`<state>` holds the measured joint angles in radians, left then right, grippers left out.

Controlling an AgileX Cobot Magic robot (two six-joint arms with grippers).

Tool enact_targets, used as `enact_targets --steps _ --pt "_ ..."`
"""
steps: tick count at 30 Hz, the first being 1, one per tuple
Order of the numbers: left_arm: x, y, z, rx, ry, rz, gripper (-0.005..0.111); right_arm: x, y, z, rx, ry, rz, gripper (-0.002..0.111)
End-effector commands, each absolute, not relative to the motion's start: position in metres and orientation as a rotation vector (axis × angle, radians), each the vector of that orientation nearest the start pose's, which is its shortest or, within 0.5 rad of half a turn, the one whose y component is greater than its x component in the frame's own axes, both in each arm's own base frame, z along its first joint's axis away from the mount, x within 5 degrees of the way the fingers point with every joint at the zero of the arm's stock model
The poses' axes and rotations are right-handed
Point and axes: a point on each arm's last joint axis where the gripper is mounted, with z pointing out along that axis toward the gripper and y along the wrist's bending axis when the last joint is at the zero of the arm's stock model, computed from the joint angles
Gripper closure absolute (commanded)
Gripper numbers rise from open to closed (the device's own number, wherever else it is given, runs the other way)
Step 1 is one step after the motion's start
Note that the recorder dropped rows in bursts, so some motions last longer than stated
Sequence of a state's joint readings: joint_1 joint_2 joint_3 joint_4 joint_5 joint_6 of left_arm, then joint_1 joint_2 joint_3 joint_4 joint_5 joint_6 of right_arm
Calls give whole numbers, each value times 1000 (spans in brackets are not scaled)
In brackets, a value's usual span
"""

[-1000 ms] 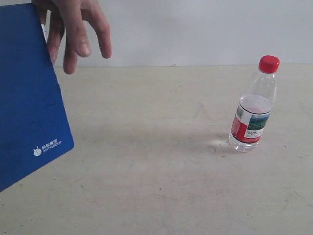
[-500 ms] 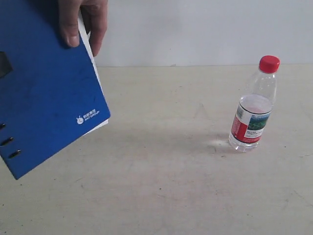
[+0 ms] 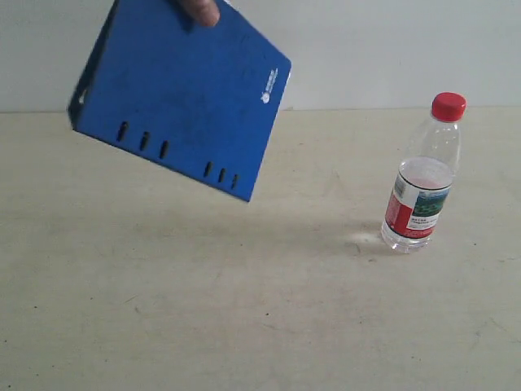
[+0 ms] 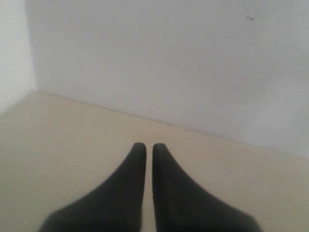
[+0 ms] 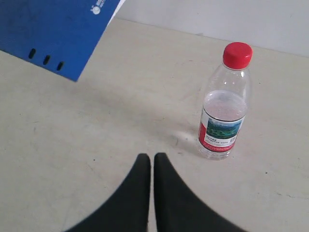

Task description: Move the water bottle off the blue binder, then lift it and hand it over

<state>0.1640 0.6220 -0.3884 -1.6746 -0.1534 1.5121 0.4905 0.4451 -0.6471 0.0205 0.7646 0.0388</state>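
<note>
The blue binder (image 3: 183, 102) is hanging in the air in the upper left of the exterior frame. It is tilted with one corner pointing down, and a person's fingertip (image 3: 199, 10) is pinching it at the top edge. Its cover is showing as a smooth, matte royal-blue rectangle. Six narrow dark slots (image 3: 143, 140) are running along the lower spine edge, and a small white logo (image 3: 269, 85) is sitting near the right corner. The binder is touching neither the table (image 3: 244, 309) nor the water bottle (image 3: 422, 183).

The bottle is standing upright at the right middle of the frame, well apart from the binder. It is made of clear plastic with rounded shoulders, a ridged red cap (image 3: 448, 106) and a glossy red, white and green-blue label (image 3: 417, 208) wrapped round its middle.

The table is showing a pale beige top, faintly scuffed and scratched, meeting a plain white wall (image 3: 366, 49).

The left gripper (image 4: 146, 146) is pressing its smooth, black, tapering fingers almost together, leaving only a thin slit and gripping nothing. The right gripper (image 5: 147, 157) is doing the same, with the bottle standing apart from its tips.
</note>
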Motion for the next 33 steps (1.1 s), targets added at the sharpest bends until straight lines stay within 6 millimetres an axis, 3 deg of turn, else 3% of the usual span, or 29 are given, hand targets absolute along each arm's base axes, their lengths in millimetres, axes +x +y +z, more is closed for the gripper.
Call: enact_targets --steps 1,4,6,13,16,22,25,29,33 --pt "117 36 305 -240 1643 329 102 67 36 332 -462 1997 328 109" --pt "94 26 324 -175 1509 274 102 68 35 332 -467 1992 304 109" --pt "72 24 333 -125 1413 341 102 68 34 332 -472 1989 293 109" --pt "7 16 339 -107 1120 364 102 68 34 332 -471 1989 289 109" --pt "6 14 342 -104 1105 324 102 68 34 332 -469 1990 291 109" --pt "10 15 335 -395 1058 -136 102 68 34 332 -470 1989 290 109" --pt "17 16 323 -484 1070 -249 102 68 34 332 -469 1985 291 109" --pt "28 19 299 -499 1148 -210 102 68 34 332 -461 1987 296 109" --pt "36 28 277 -452 1269 72 102 68 35 332 -458 1990 312 109"
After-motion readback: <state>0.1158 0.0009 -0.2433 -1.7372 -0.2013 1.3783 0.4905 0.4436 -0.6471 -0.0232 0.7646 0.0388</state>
